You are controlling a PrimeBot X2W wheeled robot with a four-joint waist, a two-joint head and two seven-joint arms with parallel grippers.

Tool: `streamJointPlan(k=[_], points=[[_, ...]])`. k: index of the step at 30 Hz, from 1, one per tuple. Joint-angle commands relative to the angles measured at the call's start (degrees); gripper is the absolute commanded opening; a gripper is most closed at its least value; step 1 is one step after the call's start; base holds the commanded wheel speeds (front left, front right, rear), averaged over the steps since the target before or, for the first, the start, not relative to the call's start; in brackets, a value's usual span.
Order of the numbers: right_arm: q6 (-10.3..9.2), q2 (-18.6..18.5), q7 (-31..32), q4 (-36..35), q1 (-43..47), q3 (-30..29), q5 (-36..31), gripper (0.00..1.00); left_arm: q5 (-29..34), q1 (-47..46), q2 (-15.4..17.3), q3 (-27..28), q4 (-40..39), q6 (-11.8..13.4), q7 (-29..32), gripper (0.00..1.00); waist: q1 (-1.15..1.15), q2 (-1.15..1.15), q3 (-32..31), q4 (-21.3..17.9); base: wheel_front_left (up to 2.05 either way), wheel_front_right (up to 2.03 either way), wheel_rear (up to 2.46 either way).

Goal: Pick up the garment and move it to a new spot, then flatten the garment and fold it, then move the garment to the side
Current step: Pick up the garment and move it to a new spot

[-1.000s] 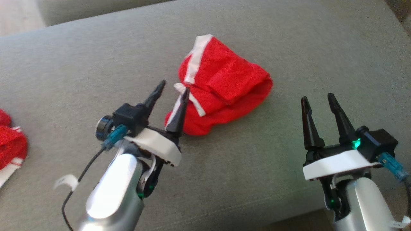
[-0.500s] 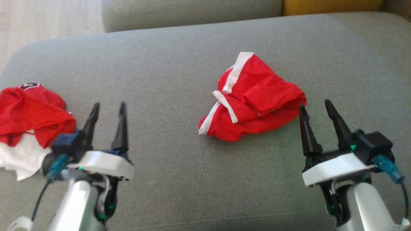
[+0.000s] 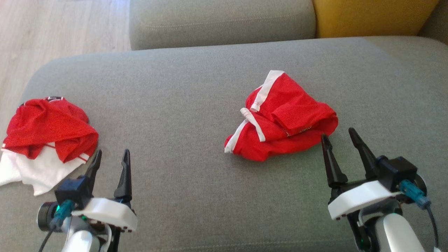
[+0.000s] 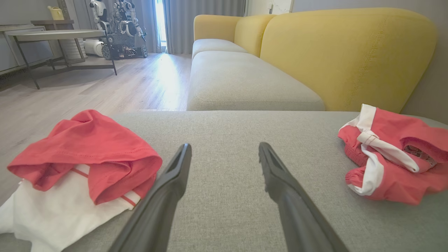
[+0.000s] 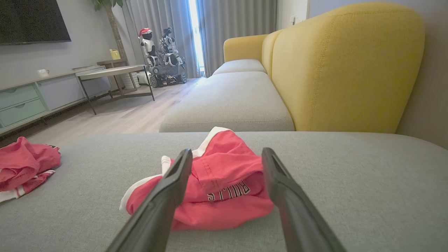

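Note:
The garment [image 3: 283, 119], red with white trim, lies bunched and partly folded on the grey sofa seat [image 3: 182, 105], right of centre. My right gripper [image 3: 338, 134] is open just in front of its right end, with nothing between the fingers. In the right wrist view the garment [image 5: 224, 189] sits just beyond the right gripper [image 5: 226, 152], with black lettering showing. At the lower left my left gripper [image 3: 112, 155] is open and empty, well apart from the garment [image 4: 395, 164]. Bare cushion lies ahead of the left gripper [image 4: 224, 147] in its own wrist view.
A second red and white garment [image 3: 49, 140] is crumpled at the seat's left end, just beside my left fingers. A yellow backrest [image 3: 371, 17] rises at the far right and another grey cushion [image 3: 220, 21] lies behind. Wooden floor [image 3: 52, 31] lies past the left edge.
My left gripper, which stood open at the garment's near left corner, has drawn back to the lower left. The camera has moved, bringing more of the second garment into view. The right gripper has barely moved.

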Motion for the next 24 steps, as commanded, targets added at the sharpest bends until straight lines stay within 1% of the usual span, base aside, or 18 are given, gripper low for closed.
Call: streamJointPlan(k=[1, 24], points=[[0.21, -0.2, 0.4, -1.7, -0.7, 1.4, -0.5, 1.0, 0.5, -1.4, 1.6, 1.6, -2.1, 0.1, -0.5, 1.0, 0.0, 0.0, -0.8, -0.1, 0.0, 0.0, 0.0], [0.21, -0.2, 1.5, -3.3, 1.4, 0.2, -0.3, 1.0, 0.9, 1.5, 3.0, 0.3, -4.7, 1.9, 1.3, 1.0, 0.0, 0.0, -2.3, -0.5, 0.0, 0.0, 0.0]])
